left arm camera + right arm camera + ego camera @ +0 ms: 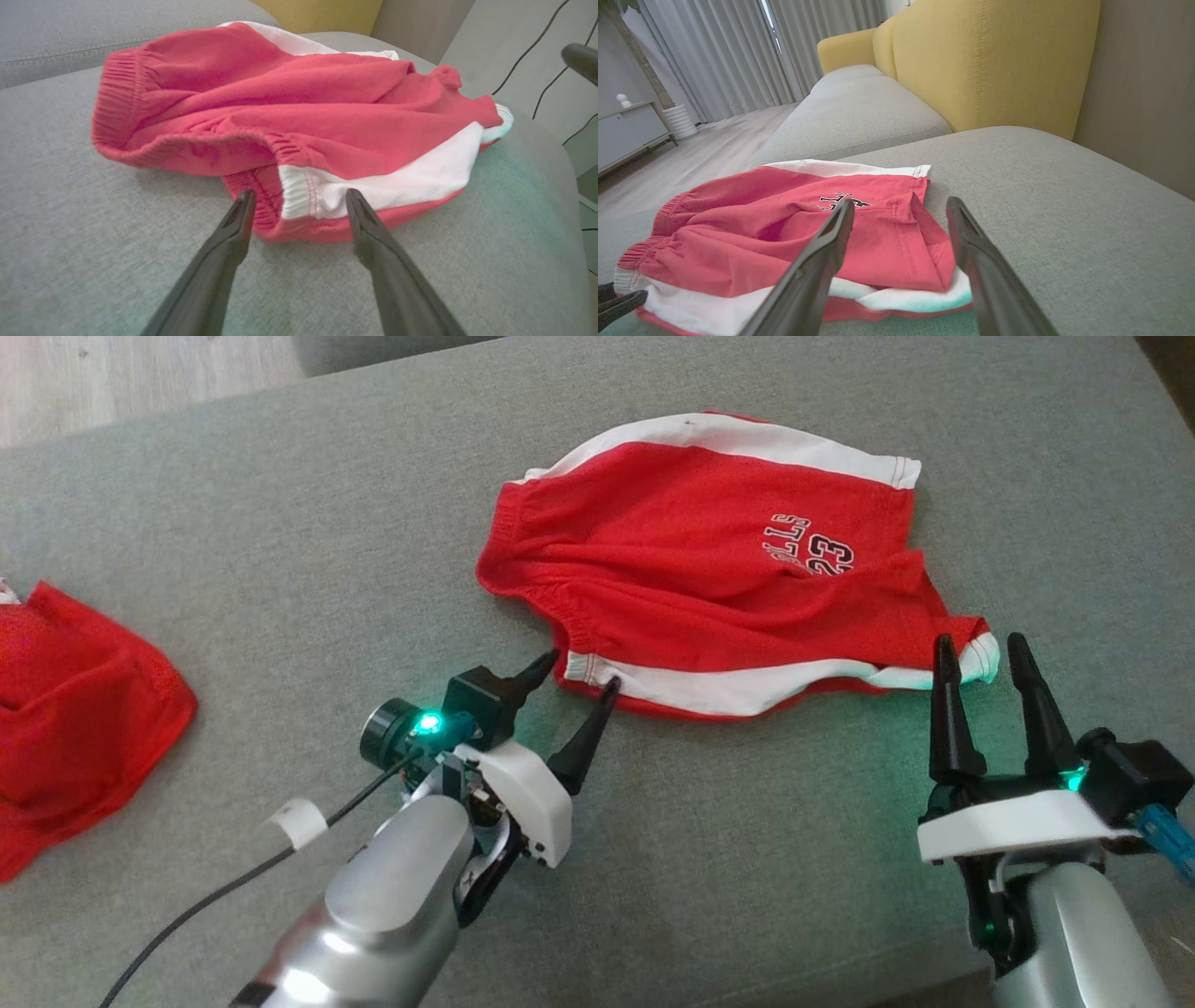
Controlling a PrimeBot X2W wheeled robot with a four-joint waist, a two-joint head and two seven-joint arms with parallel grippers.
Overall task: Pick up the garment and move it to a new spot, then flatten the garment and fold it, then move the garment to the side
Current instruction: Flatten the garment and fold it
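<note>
Left claw (581,672) spread, holding nothing. Tips straddle the near waistband corner of the shorts (691,551); touching or just off the cloth, can't tell. Right claw (980,644) spread too, empty, tips either side of the shorts' near leg-hem corner. Shorts lie rumpled on the grey sofa (280,523) just past both claws, print up. Second red garment (75,709) well off to the left claw's left.

A grey upholstered seat (1064,210) stretches before a mustard-yellow sofa back (994,60). Pale grey curtains (724,51) flank a bright window (767,18) above light wooden floor (714,140), a low cabinet (630,130) and a ribbed white planter (679,122).
</note>
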